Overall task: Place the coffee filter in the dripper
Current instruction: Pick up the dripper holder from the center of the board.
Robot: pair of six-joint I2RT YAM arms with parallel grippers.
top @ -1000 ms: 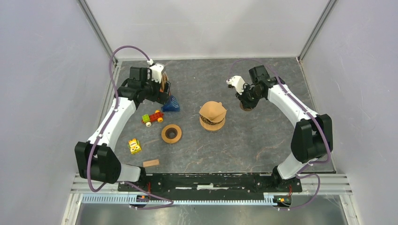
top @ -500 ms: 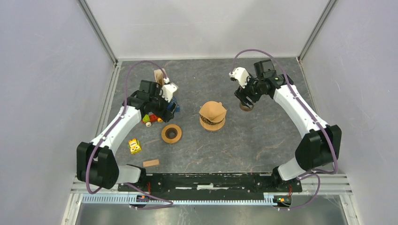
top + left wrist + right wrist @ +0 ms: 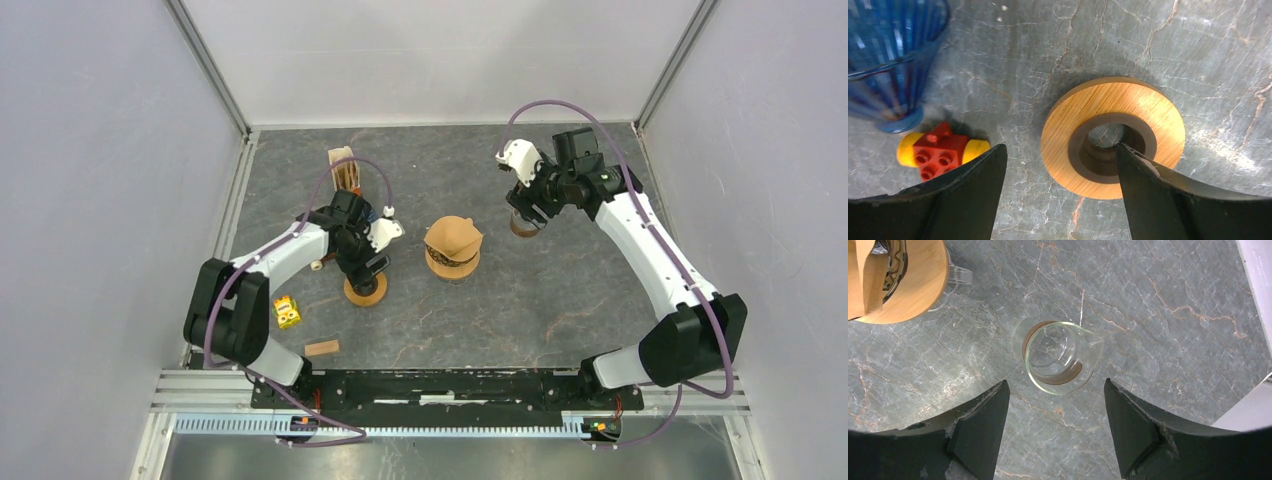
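A brown paper coffee filter sits on top of the dripper, a glass cone with a wooden collar, at the table's middle. Both show at the right wrist view's top left corner: filter, collar. My left gripper hangs open over a wooden ring left of the dripper. Nothing is between its fingers, and one fingertip is over the ring's hole. My right gripper is open and empty above a small glass beaker, to the right of the dripper.
A blue ribbed cone lies behind the ring, and a red and yellow toy car lies behind and to the left of the ring. A holder of brown filters stands at the back left. A yellow toy and a wooden block lie near the front left.
My left arm swung from the filter holder at the back left to above the wooden ring. My right gripper opened, rose off the glass beaker and left it standing.
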